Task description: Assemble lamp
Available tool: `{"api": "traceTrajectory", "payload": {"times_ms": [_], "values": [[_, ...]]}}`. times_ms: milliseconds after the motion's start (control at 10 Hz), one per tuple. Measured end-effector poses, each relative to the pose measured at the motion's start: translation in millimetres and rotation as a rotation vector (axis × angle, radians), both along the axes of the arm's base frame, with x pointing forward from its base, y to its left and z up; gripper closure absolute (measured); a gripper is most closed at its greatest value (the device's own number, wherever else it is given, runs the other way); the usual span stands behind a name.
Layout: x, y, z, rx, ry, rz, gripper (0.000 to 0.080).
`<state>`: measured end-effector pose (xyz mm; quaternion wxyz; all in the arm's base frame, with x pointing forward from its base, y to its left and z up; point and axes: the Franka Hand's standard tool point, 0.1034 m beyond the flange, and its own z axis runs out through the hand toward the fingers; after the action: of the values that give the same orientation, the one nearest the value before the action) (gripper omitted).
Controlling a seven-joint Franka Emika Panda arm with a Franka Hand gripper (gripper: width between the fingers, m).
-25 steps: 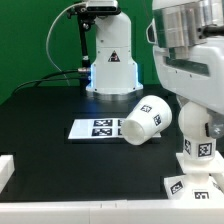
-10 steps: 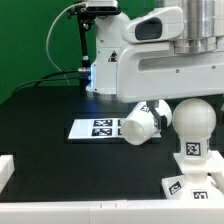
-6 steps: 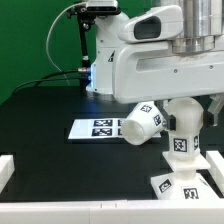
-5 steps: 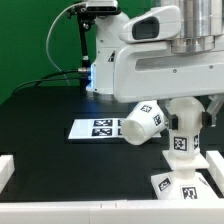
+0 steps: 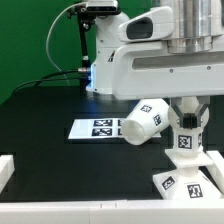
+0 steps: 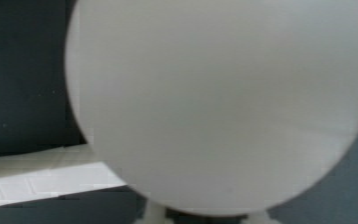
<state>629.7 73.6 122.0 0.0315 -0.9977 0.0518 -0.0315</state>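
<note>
The white bulb (image 5: 186,130) stands upright with its tagged neck down on the low square base (image 5: 190,181) at the exterior view's right front. My gripper (image 5: 188,112) points down over the bulb's round top and is shut on nothing, and the arm hides the top of the bulb. In the wrist view the bulb (image 6: 202,95) fills nearly the whole frame. The cone shade (image 5: 143,122) lies on its side right beside the bulb, toward the exterior view's left.
The marker board (image 5: 95,128) lies flat on the black table left of the shade. The arm's white pedestal (image 5: 108,70) stands at the back. A white rail (image 5: 60,212) runs along the front edge. A pale strip (image 6: 43,182) shows beside the bulb at the lower left in the wrist view.
The arm has turned over the bulb, covering its top. The bulb and base shifted a little toward the exterior view's left and then back right. The shade stayed put.
</note>
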Motion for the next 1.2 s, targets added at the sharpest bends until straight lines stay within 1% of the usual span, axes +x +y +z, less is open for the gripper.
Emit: {"api": "traceTrajectory", "payload": {"times_ms": [100,200,300,400,500,600,700,800,900,1000,1100,1200], "values": [[4.8,-3.6,11.8,0.000,0.018,0.073,0.0798],[10.0,-3.6,21.1,0.002,0.016,0.130,0.0798],[9.4,-3.1,25.7,0.007,0.038,0.161,0.0798],[10.6,-3.8,31.6,0.012,0.055,0.187,0.0665],[11.3,-5.3,34.3,0.015,0.060,0.187,0.0527],[9.1,-2.4,32.8,0.020,0.060,0.170,0.0378],[0.9,4.1,28.1,0.024,0.072,0.161,0.0378],[-4.1,10.7,25.8,0.031,0.083,0.149,0.0205],[-2.9,18.2,23.5,0.002,0.052,0.164,0.0205],[-4.2,24.9,19.2,-0.038,0.011,0.211,0.0118],[-6.7,22.1,18.6,-0.031,0.026,0.201,0.0105],[-5.3,18.9,19.3,-0.033,0.024,0.197,0.0105]]}}
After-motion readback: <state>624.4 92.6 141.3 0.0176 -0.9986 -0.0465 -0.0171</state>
